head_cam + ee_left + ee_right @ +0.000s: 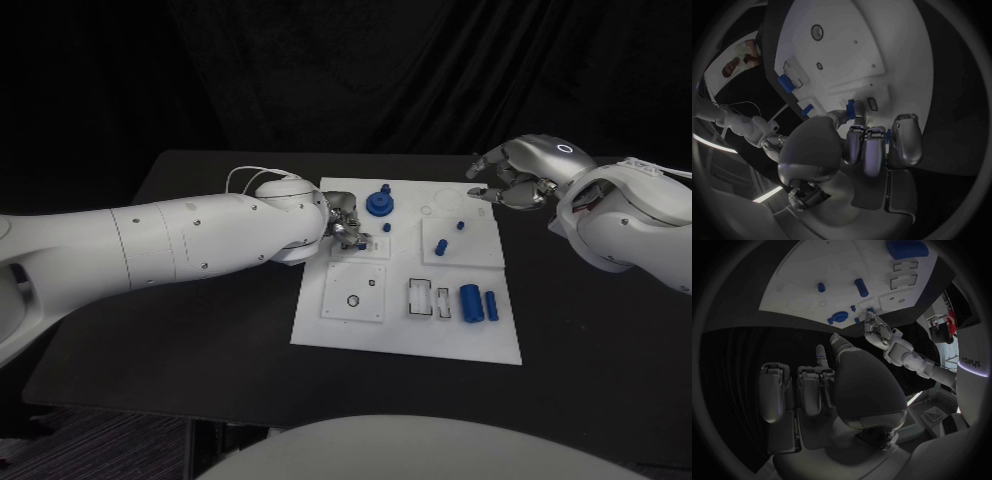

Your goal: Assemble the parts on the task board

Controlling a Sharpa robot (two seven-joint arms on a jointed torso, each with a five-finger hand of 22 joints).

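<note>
Left wrist view — left hand (pixel 870 145), fingers curled, pinching a small blue part (pixel 851 108) over the task board (pixel 854 45).

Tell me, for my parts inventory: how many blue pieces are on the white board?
At least 7. A large knob at the far edge, a small piece by the left hand, three small pegs mid-board, two cylinders near the right edge. The hand may hide more.

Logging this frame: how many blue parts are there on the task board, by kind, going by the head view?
Large blue cylinders: 2
Blue round knob: 1
Small blue pieces: at least 4, one right at the left hand
Total: at least 7 blue parts on the white task board
</note>
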